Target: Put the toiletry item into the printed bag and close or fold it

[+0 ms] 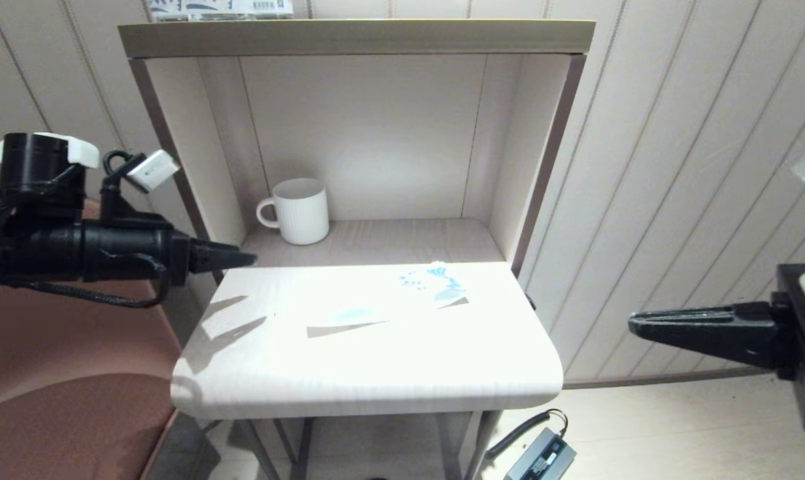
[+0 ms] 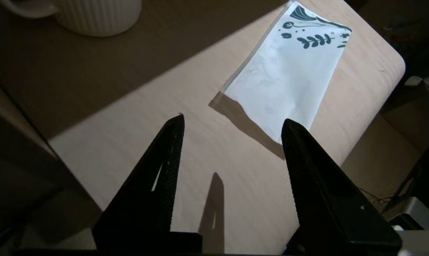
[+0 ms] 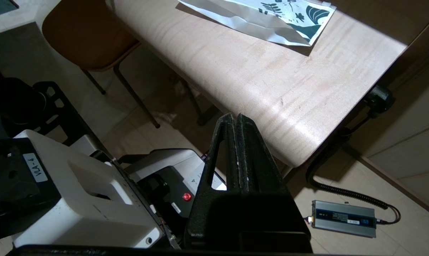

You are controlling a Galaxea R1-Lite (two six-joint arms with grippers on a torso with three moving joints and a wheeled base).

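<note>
The printed bag (image 1: 402, 303) lies flat on the bright tabletop (image 1: 375, 373), its blue leaf prints at the end toward the shelf's right side. It also shows in the left wrist view as the printed bag (image 2: 285, 78) and in the right wrist view as the printed bag (image 3: 267, 17). No toiletry item shows in any view. My left gripper (image 1: 249, 257) hovers at the table's left rear corner; the left gripper (image 2: 234, 120) is open and empty, short of the bag's plain end. My right gripper (image 1: 632, 325) hangs off the table's right side; the right gripper (image 3: 235, 115) is shut on nothing.
A white ribbed mug (image 1: 299, 210) stands at the back left inside the shelf alcove. A printed box with a barcode (image 1: 222, 8) lies on the shelf top. A brown chair (image 1: 55, 373) is left of the table. A power adapter (image 1: 542, 460) lies on the floor.
</note>
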